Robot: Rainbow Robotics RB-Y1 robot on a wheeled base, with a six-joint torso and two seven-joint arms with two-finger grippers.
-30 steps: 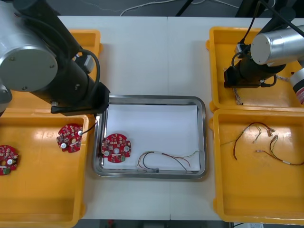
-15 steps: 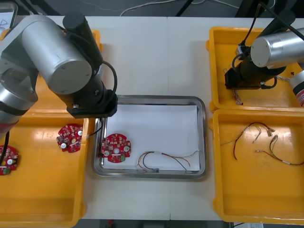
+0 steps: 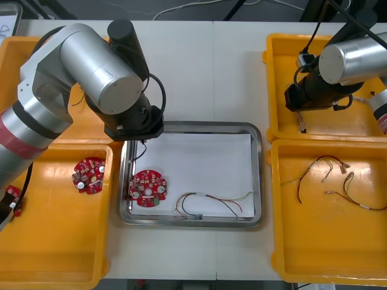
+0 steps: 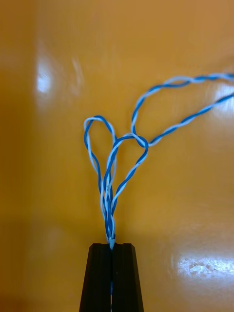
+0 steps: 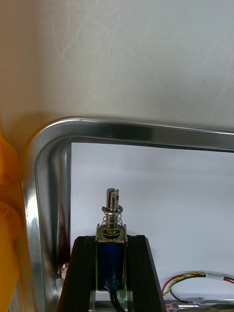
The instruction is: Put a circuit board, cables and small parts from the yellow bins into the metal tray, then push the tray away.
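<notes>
Since the tray [image 5: 146,130] needed parts, our left claw [image 5: 111,240] gripped a small metal part [image 5: 112,207] above it; our right claw [image 4: 111,247] pinched a cable [image 4: 116,161].

The metal tray [image 3: 259,175] is mirror-shiny with a matt white inside; the yellow bins [image 3: 326,257] are glossy.

Four yellow bins [image 3: 11,60] [image 3: 60,241] [image 3: 338,124] [image 3: 326,241] are flanking one metal tray [image 3: 193,125]. Three circuit boards [image 3: 149,188] [image 3: 89,175] [image 3: 13,200] are lying one inside it, two left of it. One small metal part [image 5: 111,229] is hanging above it. One red and yellow cable [image 3: 211,202] is lying inside it. One twisted blue and white cable [image 4: 114,161] and a few loose cables [image 3: 314,172] are sitting right of it.
</notes>
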